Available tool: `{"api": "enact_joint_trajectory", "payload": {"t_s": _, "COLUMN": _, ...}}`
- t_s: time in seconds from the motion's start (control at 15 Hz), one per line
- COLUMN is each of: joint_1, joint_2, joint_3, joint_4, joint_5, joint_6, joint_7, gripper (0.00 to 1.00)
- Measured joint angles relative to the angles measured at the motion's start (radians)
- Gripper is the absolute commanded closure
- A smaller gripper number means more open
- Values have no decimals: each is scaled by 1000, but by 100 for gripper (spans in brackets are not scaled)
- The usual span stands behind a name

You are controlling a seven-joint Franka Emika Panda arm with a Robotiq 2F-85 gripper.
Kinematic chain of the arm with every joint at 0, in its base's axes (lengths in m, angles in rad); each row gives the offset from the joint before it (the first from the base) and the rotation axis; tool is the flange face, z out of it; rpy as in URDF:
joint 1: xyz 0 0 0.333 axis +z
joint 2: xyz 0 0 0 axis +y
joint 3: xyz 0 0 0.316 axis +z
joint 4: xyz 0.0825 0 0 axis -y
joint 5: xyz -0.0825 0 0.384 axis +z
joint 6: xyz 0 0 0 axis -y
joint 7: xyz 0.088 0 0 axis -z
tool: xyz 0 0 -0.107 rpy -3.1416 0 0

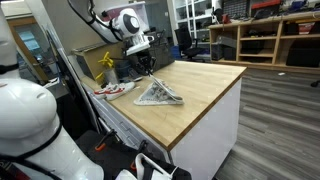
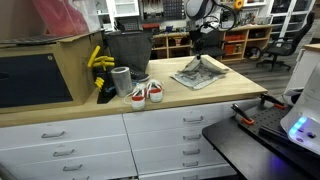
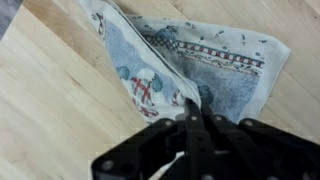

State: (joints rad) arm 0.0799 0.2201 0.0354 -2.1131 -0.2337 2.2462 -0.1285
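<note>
the thin folded fabric cloth [image 3: 215, 75] is pale grey-blue with a white edge, printed with small red and blue figures and a dark dotted border band. the black metal tool [image 3: 195, 108] stands out against the honey-toned, fine-grained light wooden desk [image 3: 50, 110]. in an exterior view, the small white shoes [image 2: 146, 94] carry red trim.

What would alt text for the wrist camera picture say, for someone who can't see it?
A black gripper, jaws shut, pinches a fold of a patterned cloth, blue-grey in the middle with a pale printed border. The cloth lies on a light wooden tabletop that fills the rest of the picture.
</note>
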Motion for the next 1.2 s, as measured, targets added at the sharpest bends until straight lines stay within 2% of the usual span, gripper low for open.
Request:
{"api": "enact_joint_trajectory", "payload": {"t_s": 0.27, "joint_1": 11, "joint_2": -38, "joint_3": 9, "joint_4": -78, "joint_5": -38, "joint_6": 60, "joint_7": 23, "gripper": 99}}
{"api": "enact_joint_trajectory", "payload": {"t_s": 0.67, "joint_1": 40, "joint_2": -86, "joint_3": 23, "joint_4": -206, "joint_5": -128, "joint_6": 187, "joint_7": 141, "gripper": 99}}
{"api": "enact_joint_trajectory", "payload": {"t_s": 1.2, "joint_1": 71, "joint_2": -149, "joint_3": 59, "joint_4": -310, "joint_5": -197, "joint_6": 251, "joint_7": 274, "gripper": 99}}
